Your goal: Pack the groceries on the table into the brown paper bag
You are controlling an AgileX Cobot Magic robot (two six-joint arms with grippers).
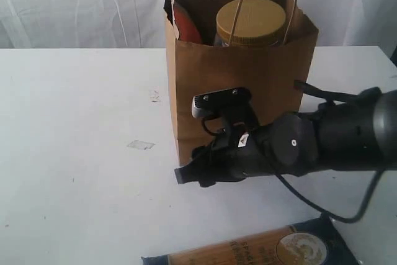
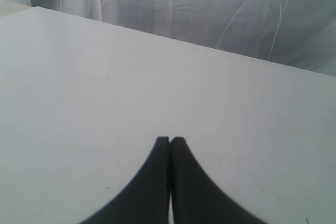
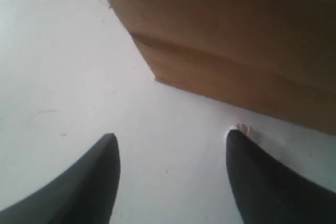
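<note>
Upright toward the far middle of the table: brown paper bag, mouth open, twisted loop handles raised. Holds clear jar with tan lid, lid showing above the rim on the right-arm side, and orange-brown pouch standing against the opposite wall. Anything deeper hidden by the paper.

Flat at the near edge of the exterior view: long dark-blue-and-tan packet, well apart from the bag, partly cut off by the frame, clear of both grippers.

Low over the table, just in front of the bag's near lower corner: right gripper, jaws apart, only bare tabletop between them. Near the bag; touching or not, cannot tell. Small pale speck right at one fingertip, too small to identify. Behind it, dark right arm reaching in across the bag's front face, black cable looping down toward the packet.

Over open tabletop: left gripper, fingers pressed together tip to tip, gripping nothing.

On the left-arm side of the bag: small pale patch and faint smudge on the white surface. Beyond the far table edge: white curtain.
</note>
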